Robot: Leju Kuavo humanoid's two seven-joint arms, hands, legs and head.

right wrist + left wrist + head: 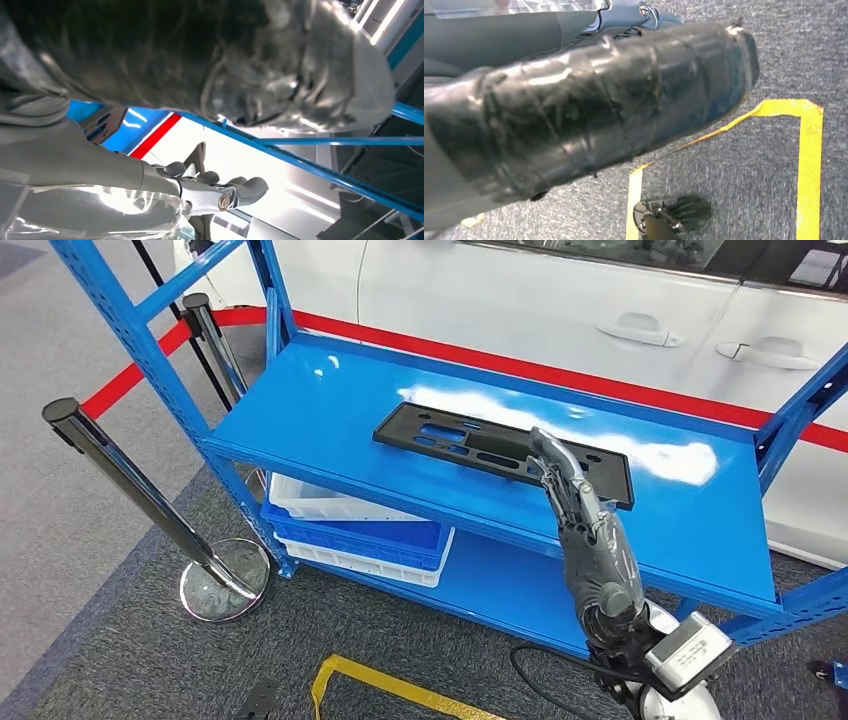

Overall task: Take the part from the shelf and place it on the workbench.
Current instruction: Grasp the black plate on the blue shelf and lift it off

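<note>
The part [480, 445] is a flat black rectangular frame with cut-out slots, lying on the top deck of the blue shelf [300, 410]. My right hand [590, 530] reaches up from the lower right with its fingers stretched out and apart. Its fingertips [545, 445] lie over the part just right of its middle, near its back edge, and nothing is gripped. In the right wrist view the right hand [210, 190] shows thumb and fingers spread, with a piece of the part [102, 124] beyond them. My left hand [599, 100] hangs over the carpet, its fingers hidden.
A white car [560, 300] stands close behind the shelf, with a red belt [130, 375] strung from a chrome stanchion [130, 490] at the left. White and blue bins [360, 530] sit on the lower deck. Yellow floor tape [390, 685] marks the carpet in front.
</note>
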